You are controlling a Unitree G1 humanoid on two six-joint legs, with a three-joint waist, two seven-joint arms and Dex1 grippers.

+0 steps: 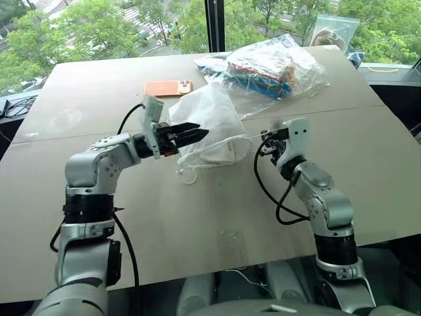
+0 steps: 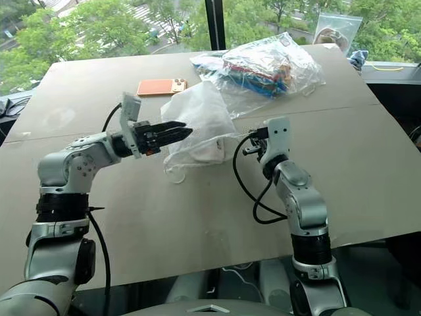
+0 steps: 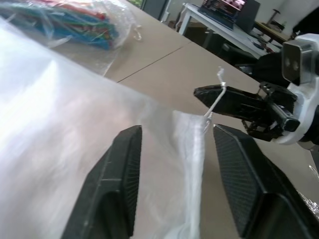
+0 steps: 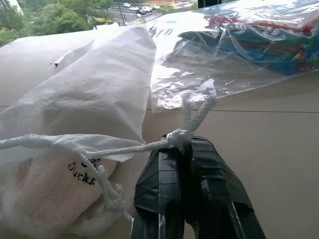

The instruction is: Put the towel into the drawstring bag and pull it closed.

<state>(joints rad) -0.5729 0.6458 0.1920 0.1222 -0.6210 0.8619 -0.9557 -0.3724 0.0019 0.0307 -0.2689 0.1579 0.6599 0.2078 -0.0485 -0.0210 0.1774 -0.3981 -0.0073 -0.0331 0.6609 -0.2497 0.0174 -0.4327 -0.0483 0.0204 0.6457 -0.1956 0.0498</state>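
Note:
The drawstring bag [image 1: 205, 113] lies on the table, thin and white, its upper part puffed up. Through its fabric near the mouth shows the off-white towel [image 4: 42, 194], inside the bag. My left gripper [image 3: 174, 134] is open, fingers level over the bag, with nothing between them. To the right of the mouth, my right gripper [image 4: 182, 143] is shut on the knotted end of the white cord [image 4: 124, 148]. The cord runs taut from the gathered mouth to those fingers.
A clear plastic bag with colourful contents [image 1: 273, 66] lies behind the drawstring bag, almost touching it. An orange phone [image 1: 168, 88] lies at the back left of it. A small clear pouch [image 1: 334, 31] stands at the far right edge. The brown table [image 1: 197, 217] spreads wide in front.

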